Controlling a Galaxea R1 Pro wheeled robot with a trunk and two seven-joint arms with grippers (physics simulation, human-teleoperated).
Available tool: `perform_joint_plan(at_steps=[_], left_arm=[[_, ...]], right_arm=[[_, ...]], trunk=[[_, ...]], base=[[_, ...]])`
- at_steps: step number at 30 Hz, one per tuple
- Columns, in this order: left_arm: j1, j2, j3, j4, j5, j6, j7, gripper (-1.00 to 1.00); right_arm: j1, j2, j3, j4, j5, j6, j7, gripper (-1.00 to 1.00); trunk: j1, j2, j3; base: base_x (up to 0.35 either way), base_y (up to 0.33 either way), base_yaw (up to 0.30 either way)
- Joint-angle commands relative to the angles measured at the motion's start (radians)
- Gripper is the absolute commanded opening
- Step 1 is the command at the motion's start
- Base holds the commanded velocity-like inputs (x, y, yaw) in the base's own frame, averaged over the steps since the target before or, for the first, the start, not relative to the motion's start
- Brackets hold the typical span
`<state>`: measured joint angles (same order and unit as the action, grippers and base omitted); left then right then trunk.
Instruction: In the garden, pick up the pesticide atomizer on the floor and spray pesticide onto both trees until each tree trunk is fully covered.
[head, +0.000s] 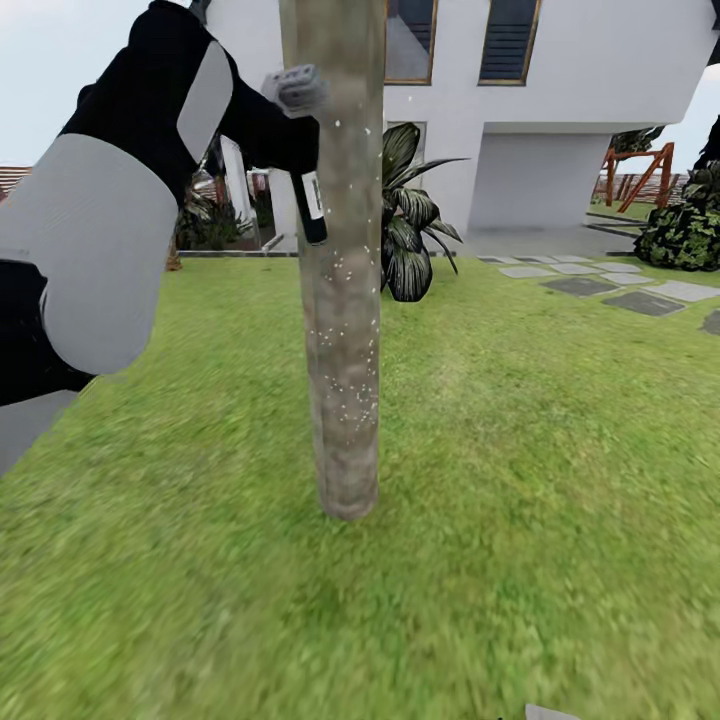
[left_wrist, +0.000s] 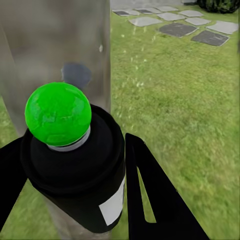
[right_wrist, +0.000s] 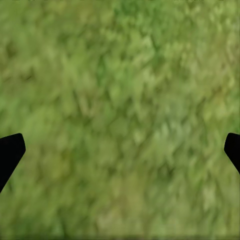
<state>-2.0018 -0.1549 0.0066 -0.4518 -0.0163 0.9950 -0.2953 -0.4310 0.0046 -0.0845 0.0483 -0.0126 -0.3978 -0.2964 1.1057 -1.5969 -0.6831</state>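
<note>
A: What's at the far left?

B: The robot's left arm (head: 110, 220), black and grey, raised and reaching right toward the tree trunk (head: 340, 300). Its left gripper (left_wrist: 75, 195) is clamped on the pesticide atomizer (head: 310, 205); in the left wrist view a black finger (left_wrist: 150, 195) presses each side of the dark bottle.

A: Where exactly is the bottle?

B: Held up high, just beside the trunk's left edge, its grey trigger head (head: 298, 88) on top and the dark body with the whitish label hanging below it. From the wrist camera a bright green ball (left_wrist: 58, 114) sits on the bottle's end, with the trunk right behind it.

A: And the trunk itself?

B: A straight grey-brown column standing in the lawn (head: 520, 480), dotted with small white specks along much of its height.

A: Further right?

B: A dark broad-leaved plant (head: 410, 215) behind the trunk, then a white house (head: 560, 110), grey stepping stones (head: 610, 285) in the grass, a dark shrub (head: 690, 225), and a reddish wooden frame (head: 640, 170) far off.

A: The right gripper?

B: The right gripper (right_wrist: 120, 150) looks at blurred grass; its two black fingertips (right_wrist: 10, 152) stand wide apart at the frame's edges with nothing between them.
</note>
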Motion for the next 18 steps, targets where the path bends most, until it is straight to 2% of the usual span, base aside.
perform_joint_plan(at_steps=[1, 6, 8, 11, 12, 15, 16, 18], left_arm=[[-0.007, 0.000, 0.001, 0.000, -0.002, 0.004, -0.002, -1.00], [-0.017, 0.003, 0.003, 0.012, -0.002, 0.004, -0.002, -1.00], [-0.018, 0.010, 0.007, 0.077, -0.003, 0.002, 0.002, -1.00], [-0.018, 0.061, 0.012, 0.117, -0.003, 0.000, 0.010, -1.00], [-0.018, 0.119, 0.017, 0.136, -0.003, -0.001, 0.012, -1.00], [-0.018, 0.137, 0.017, 0.151, -0.002, -0.002, 0.013, -1.00], [-0.018, 0.138, 0.017, 0.152, -0.002, -0.002, 0.013, -1.00], [-0.018, 0.126, 0.017, 0.220, -0.001, -0.003, 0.014, -1.00]], right_arm=[[-0.002, 0.000, -0.008, 0.004, -0.001, -0.010, 0.002, 1.00], [-0.001, 0.000, -0.008, 0.004, -0.001, -0.009, 0.002, 1.00], [-0.001, 0.000, -0.008, 0.004, -0.001, -0.009, 0.002, 1.00], [-0.001, 0.000, -0.008, 0.004, -0.001, -0.009, 0.002, 1.00], [-0.001, 0.000, -0.008, 0.004, -0.001, -0.009, 0.002, 1.00], [-0.001, 0.000, -0.008, 0.004, -0.001, -0.009, 0.002, 1.00], [-0.001, 0.000, -0.008, 0.004, -0.001, -0.009, 0.002, 1.00], [-0.001, 0.000, -0.008, 0.004, -0.001, -0.009, 0.002, 1.00]], trunk=[[0.000, 0.000, -0.001], [0.000, 0.000, -0.001], [0.000, 0.000, -0.001], [0.000, 0.000, -0.001], [0.000, 0.000, -0.001], [0.000, 0.000, -0.001], [0.000, 0.000, -0.001], [0.000, 0.000, -0.001]], base=[[0.000, 0.000, 0.000], [0.000, 0.000, 0.000], [0.000, 0.000, 0.000], [0.000, 0.000, 0.000], [0.000, 0.000, 0.000], [0.000, 0.000, 0.000], [0.000, 0.000, 0.000], [0.000, 0.000, 0.000]])
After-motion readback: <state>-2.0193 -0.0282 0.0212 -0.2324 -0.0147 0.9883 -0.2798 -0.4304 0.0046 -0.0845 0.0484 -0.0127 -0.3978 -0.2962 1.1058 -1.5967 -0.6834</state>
